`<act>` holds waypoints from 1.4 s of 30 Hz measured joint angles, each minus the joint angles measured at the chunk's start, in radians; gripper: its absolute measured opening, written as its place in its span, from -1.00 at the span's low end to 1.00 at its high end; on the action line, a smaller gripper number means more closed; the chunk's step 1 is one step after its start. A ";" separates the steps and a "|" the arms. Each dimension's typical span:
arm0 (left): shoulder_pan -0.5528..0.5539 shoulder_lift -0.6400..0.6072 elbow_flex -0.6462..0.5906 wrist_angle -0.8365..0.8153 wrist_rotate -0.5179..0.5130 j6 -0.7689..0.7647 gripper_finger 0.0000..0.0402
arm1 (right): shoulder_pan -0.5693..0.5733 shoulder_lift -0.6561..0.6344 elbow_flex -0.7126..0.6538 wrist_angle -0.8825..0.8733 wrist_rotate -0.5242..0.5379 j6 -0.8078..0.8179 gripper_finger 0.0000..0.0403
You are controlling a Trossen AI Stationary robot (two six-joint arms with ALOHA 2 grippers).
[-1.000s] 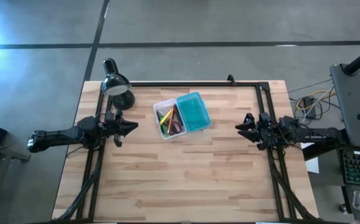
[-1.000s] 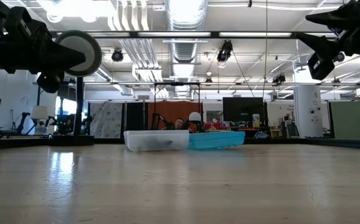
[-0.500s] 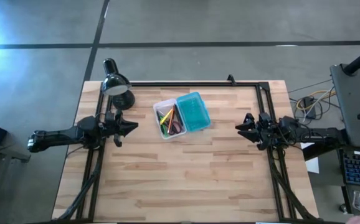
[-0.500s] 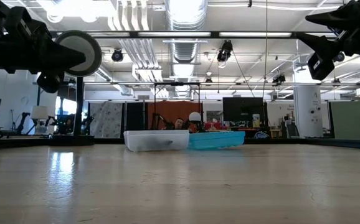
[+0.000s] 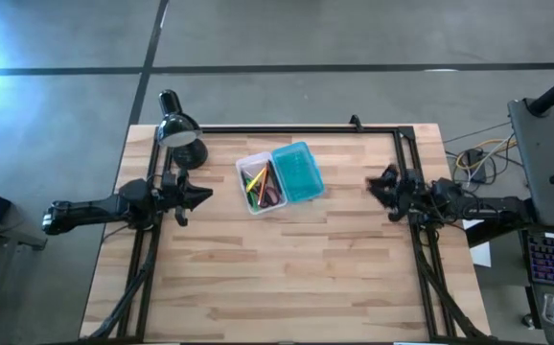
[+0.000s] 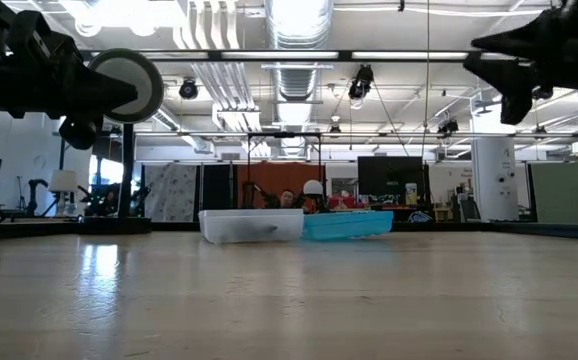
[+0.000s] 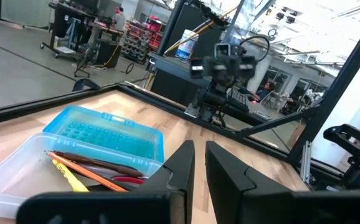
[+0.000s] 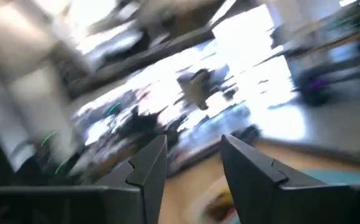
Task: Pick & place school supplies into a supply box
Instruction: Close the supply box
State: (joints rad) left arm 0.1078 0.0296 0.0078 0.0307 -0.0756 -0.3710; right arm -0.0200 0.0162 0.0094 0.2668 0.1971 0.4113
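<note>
The supply box lies open at the table's far middle. Its clear tray half (image 5: 261, 187) is joined to the teal ribbed lid half (image 5: 297, 172); both rest flat on the wood, as the low view also shows (image 6: 252, 225). Inside the tray lie pens and pencils (image 7: 83, 171) with red-handled scissors (image 5: 271, 197). My left gripper (image 5: 203, 194) hovers left of the box, shut, holding nothing (image 7: 198, 163). My right gripper (image 5: 380, 184) hovers right of the box, open and empty (image 8: 194, 163).
A black desk lamp (image 5: 176, 129) stands at the far left corner, close to my left arm. A black frame rail (image 5: 287, 127) runs along the far edge and both sides. The near half of the table (image 5: 287, 287) is bare wood.
My right gripper has shifted slightly toward the far edge and turned about its wrist; its wrist view is smeared by the motion. The box and its contents have stayed in place.
</note>
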 joint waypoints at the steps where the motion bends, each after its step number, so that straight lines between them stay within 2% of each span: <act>1: 0.000 0.000 0.000 0.000 0.000 0.000 -0.88 | -0.001 -0.002 0.000 0.023 0.075 0.001 -0.29; 3: 0.000 0.000 0.000 0.000 0.000 0.000 -0.88 | 0.000 -0.002 0.000 0.113 0.183 0.160 -0.31; 5: 0.000 0.000 0.000 0.000 0.000 0.000 -0.88 | -0.001 -0.003 0.002 0.186 0.260 0.416 -0.33; 7: 0.000 0.000 0.000 -0.001 0.000 0.005 -0.88 | 0.000 -0.002 0.002 0.197 0.314 0.606 -0.34; 8: 0.001 0.002 0.000 -0.003 0.000 0.023 -0.88 | 0.000 -0.001 0.001 0.183 0.343 0.647 -0.34; 14: 0.003 0.009 0.000 0.000 -0.010 0.028 -0.88 | 0.000 0.000 0.001 0.139 0.387 0.605 -0.35; 16: 0.003 0.009 0.000 0.004 -0.022 0.052 -0.88 | 0.000 0.004 0.001 0.140 0.408 0.638 -0.35; 19: 0.005 0.015 0.000 0.073 -0.158 0.112 -0.88 | 0.000 0.012 0.001 0.138 0.408 0.740 -0.34; 21: 0.005 0.016 -0.001 0.201 -0.228 0.000 -0.88 | 0.000 0.016 0.001 0.140 0.391 0.785 -0.33; 24: 0.005 0.015 -0.001 0.405 -0.311 -0.337 -0.88 | 0.001 0.048 0.001 0.143 0.323 0.803 -0.34; 25: 0.005 0.013 -0.001 0.445 -0.337 -0.408 -0.88 | 0.001 0.072 0.001 0.140 0.313 0.803 -0.34; 28: 0.007 0.011 -0.001 0.504 -0.504 -0.377 -0.88 | 0.001 0.177 0.036 0.057 0.293 0.769 -0.34; 31: 0.007 0.011 0.003 0.521 -0.651 -0.388 -0.88 | 0.000 0.336 0.133 -0.235 0.281 0.798 -0.34; 33: 0.007 0.011 0.007 0.521 -0.704 -0.391 -0.88 | 0.000 0.461 0.205 -0.447 0.236 0.832 -0.34; 35: 0.007 0.010 0.007 0.526 -0.722 -0.392 -0.88 | 0.000 0.591 0.271 -0.557 0.189 0.831 -0.33; 39: 0.006 0.013 0.007 0.535 -0.705 -0.469 -0.88 | -0.018 0.826 0.373 -0.569 0.157 0.775 -0.26; 42: 0.005 0.023 0.001 0.518 -0.606 -0.512 -0.88 | -0.079 0.958 0.443 -0.562 0.128 0.750 -0.18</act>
State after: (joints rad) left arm 0.1132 0.0525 0.0086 0.5491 -0.6816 -0.8833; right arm -0.0992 0.9747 0.4523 -0.2951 0.3251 1.1611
